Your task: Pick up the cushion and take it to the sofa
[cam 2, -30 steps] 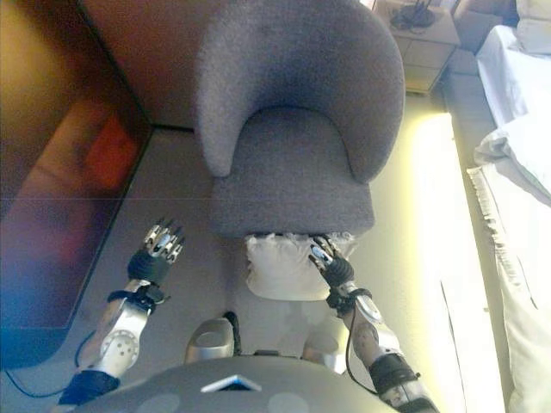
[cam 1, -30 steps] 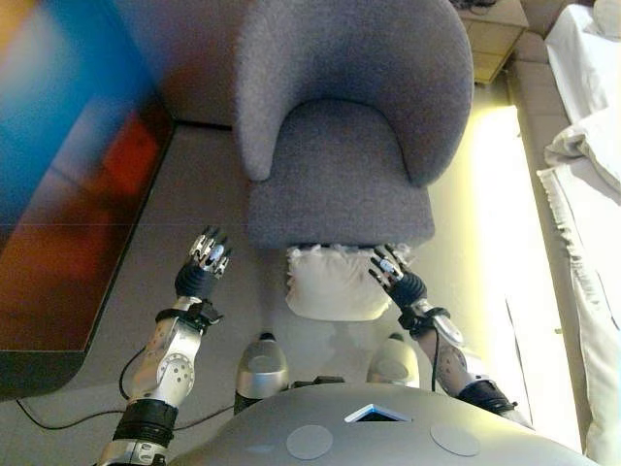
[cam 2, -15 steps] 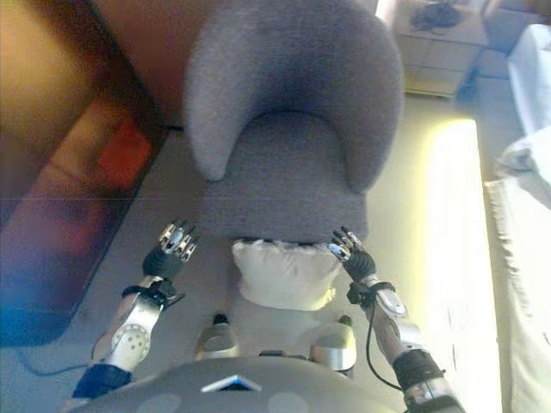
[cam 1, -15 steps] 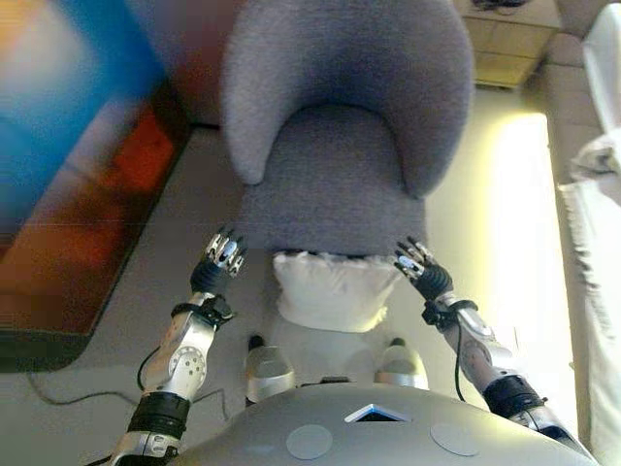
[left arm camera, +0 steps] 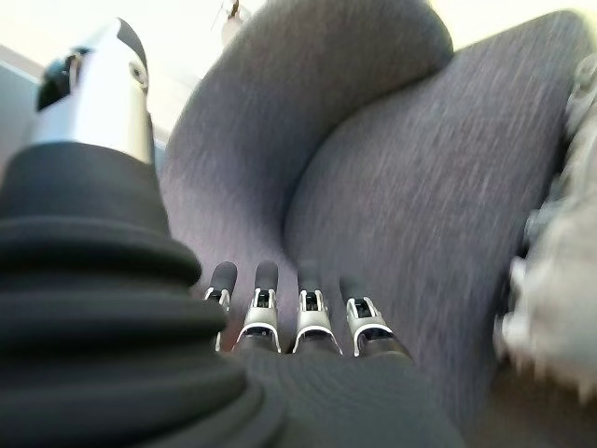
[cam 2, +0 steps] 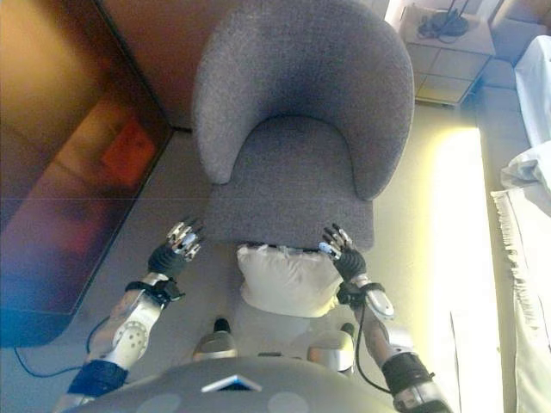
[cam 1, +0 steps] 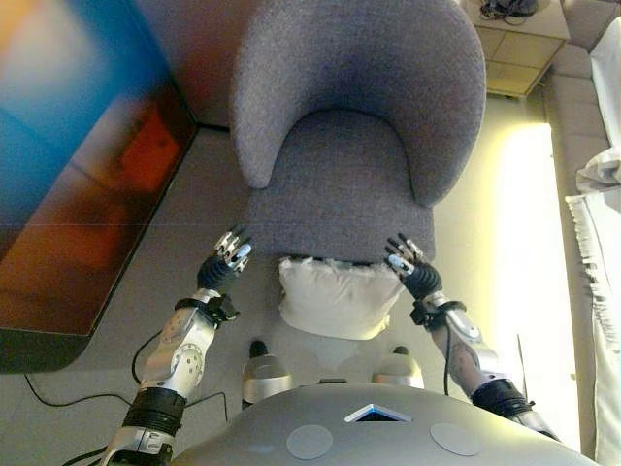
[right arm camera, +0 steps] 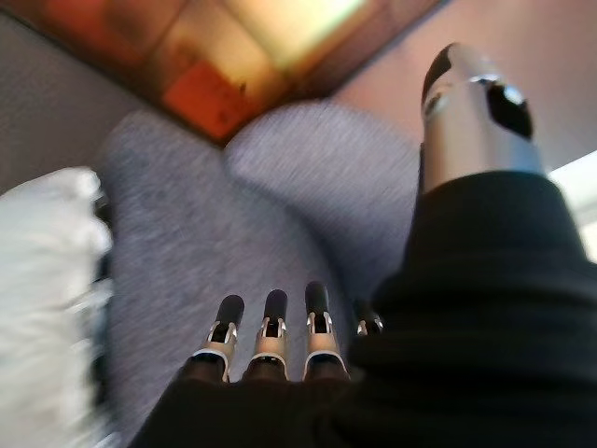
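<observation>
A white fringed cushion (cam 1: 337,297) lies on the floor against the front of the grey armchair (cam 1: 340,184), between my two hands. My left hand (cam 1: 225,268) hovers to the cushion's left with straight fingers, holding nothing. At the cushion's right upper corner my right hand (cam 1: 411,273) is open too, close beside it; contact is unclear. In the left wrist view the fingers (left arm camera: 312,315) point at the chair's seat (left arm camera: 410,215). The right wrist view shows straight fingers (right arm camera: 269,331) with the cushion (right arm camera: 42,271) off to the side.
A dark glossy panel (cam 1: 68,194) fills the left side. A wooden bedside cabinet (cam 2: 443,56) stands behind the chair at the right. White bedding (cam 1: 602,184) runs along the right edge. Grey floor (cam 1: 165,243) lies around the chair.
The view has shifted between frames. Both hands have come forward to the chair's front edge. The right hand sat on the cushion a second ago and now is at its right corner.
</observation>
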